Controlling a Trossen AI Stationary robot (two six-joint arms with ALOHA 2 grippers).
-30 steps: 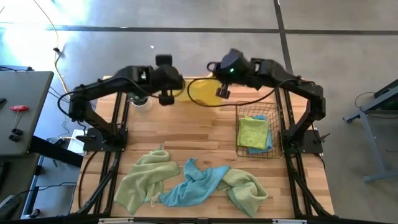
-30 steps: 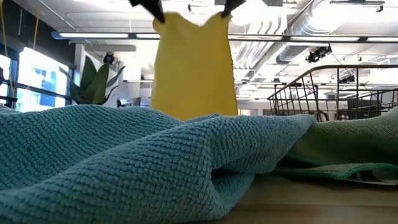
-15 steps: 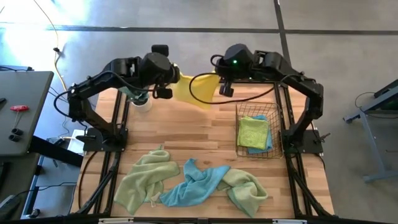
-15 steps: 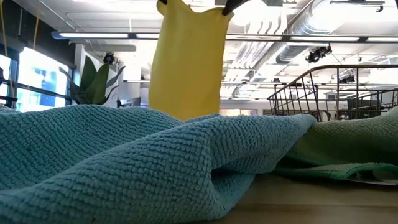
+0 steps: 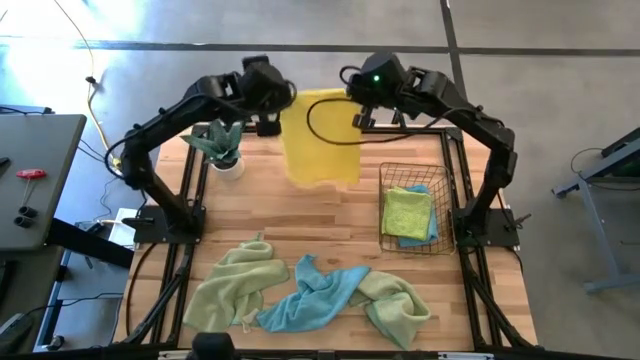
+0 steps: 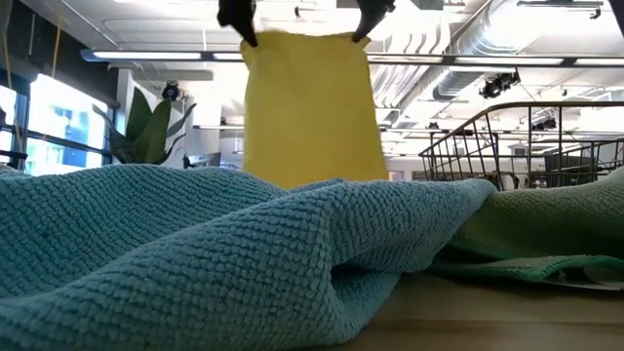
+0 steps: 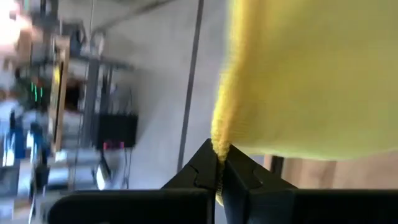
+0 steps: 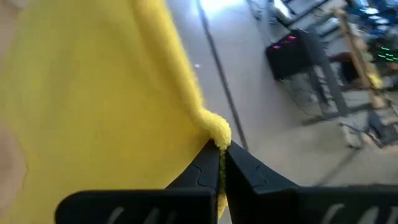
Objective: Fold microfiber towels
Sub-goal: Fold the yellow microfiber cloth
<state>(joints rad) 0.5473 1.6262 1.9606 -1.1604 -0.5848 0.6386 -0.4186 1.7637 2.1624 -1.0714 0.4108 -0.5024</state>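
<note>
Bare worktop [image 5: 330, 215] lies mid-table; potted plant [image 5: 222, 147] crowds the far-left corner, wire basket [image 5: 410, 212] the right edge.

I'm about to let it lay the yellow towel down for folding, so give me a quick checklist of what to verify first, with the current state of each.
1. Left hand pinching a top corner of the yellow towel: ok, fingers shut on the corner in the left wrist view.
2. Right hand pinching the other top corner: ok.
3. Towel hanging spread between both hands: ok, top edge nearly level in the low view.
4. Bare table below the towel: ok.
5. Towel clear of the wire basket and potted plant: ok from above.
6. Lower edge hanging flat, not curled: cannot tell, hidden behind the blue towel in the low view.
</note>
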